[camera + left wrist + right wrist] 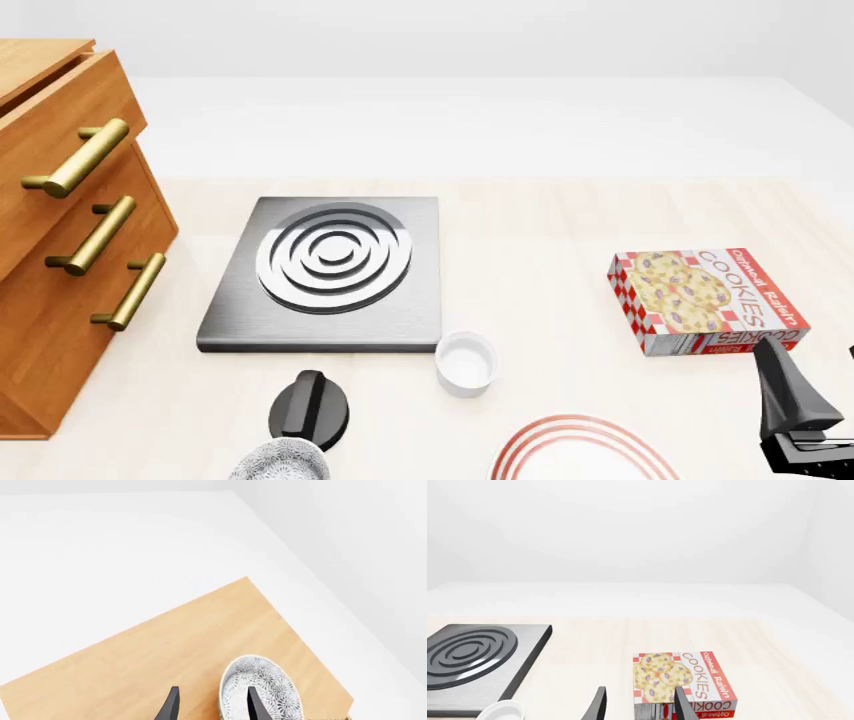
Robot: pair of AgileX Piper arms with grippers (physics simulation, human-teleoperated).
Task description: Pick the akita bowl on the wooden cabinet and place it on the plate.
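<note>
**Spotter:** Start nearest you. What has the left arm got?

**Operator:** My left gripper [212,690] is spread, not clamped. One finger [253,702] sits inside the akita bowl [260,690] and the other stands outside its rim with a gap. In the wrist view the bowl shows against the top of the wooden cabinet [193,640], close to that top's edge. I can't tell whether it rests there or hangs above it. In the front view another bowl is cut by the frame's bottom edge, on the near side of the stove [334,262].

**Spotter:** And the plate?

**Operator:** The plate [587,432] is nearer than the stove and off to its right, also half cut off. The small white bowl [466,360] sits between them, just off the stove's near right corner.

**Spotter:** Right arm?

**Operator:** My right gripper [639,690] is slack and holds nothing, with the cookie box [707,298] ahead of it, well right of the stove.

**Spotter:** Room to move?

**Operator:** Bare table [534,220] lies between stove and box, and beyond the stove. The cabinet crowds the stove's left side, handles sticking out.
</note>
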